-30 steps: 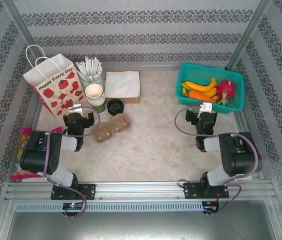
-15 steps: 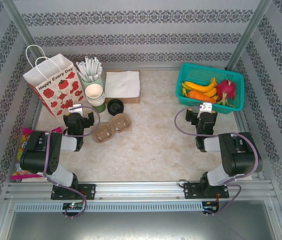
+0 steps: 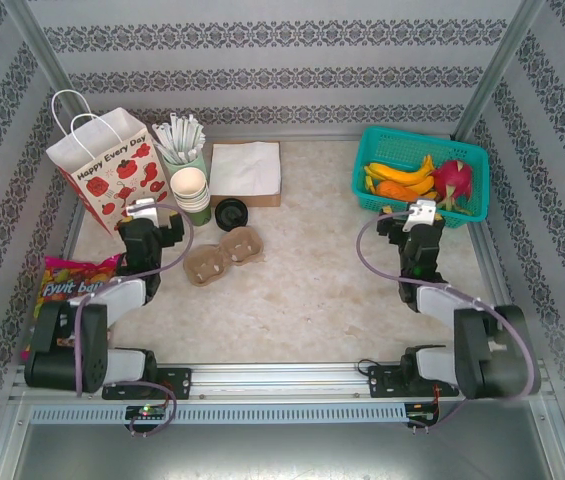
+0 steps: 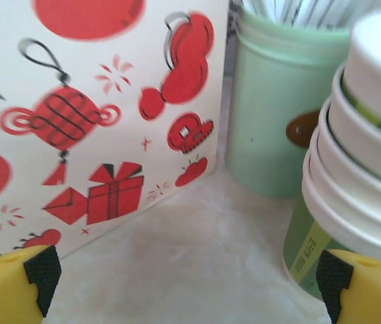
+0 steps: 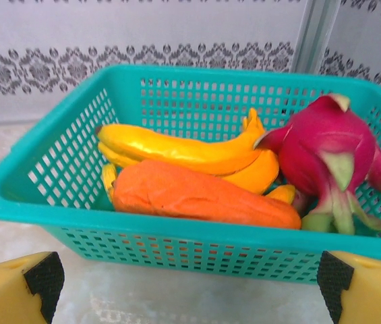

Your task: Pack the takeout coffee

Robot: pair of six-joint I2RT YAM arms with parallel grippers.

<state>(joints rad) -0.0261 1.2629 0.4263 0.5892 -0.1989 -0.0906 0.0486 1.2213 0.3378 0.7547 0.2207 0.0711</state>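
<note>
The takeout coffee (image 3: 230,213), a small dark cup under a round black lid, stands at the table's back left, to the right of a stack of paper cups (image 3: 191,189). My left gripper (image 3: 149,222) is open, left of that stack and just in front of the printed paper bag (image 3: 100,166). In the left wrist view the left gripper (image 4: 187,287) holds nothing, with the bag (image 4: 89,115) and the cup stack (image 4: 362,162) ahead. My right gripper (image 3: 422,220) is open in front of the teal basket (image 3: 382,150). Between the fingers of the right gripper (image 5: 187,283) there is bare table.
A green holder of white sticks (image 3: 181,143) and a napkin pile (image 3: 245,167) sit at the back. A cardboard cup carrier (image 3: 224,255) lies near the coffee. The basket (image 5: 177,226) holds bananas (image 5: 177,150), an orange fruit (image 5: 197,196) and a dragon fruit (image 5: 328,155). A candy bag (image 3: 74,280) lies at the left edge.
Both arms have moved up: the left gripper rose near the paper bag, the right one near the basket. The candy bag now shows more.
</note>
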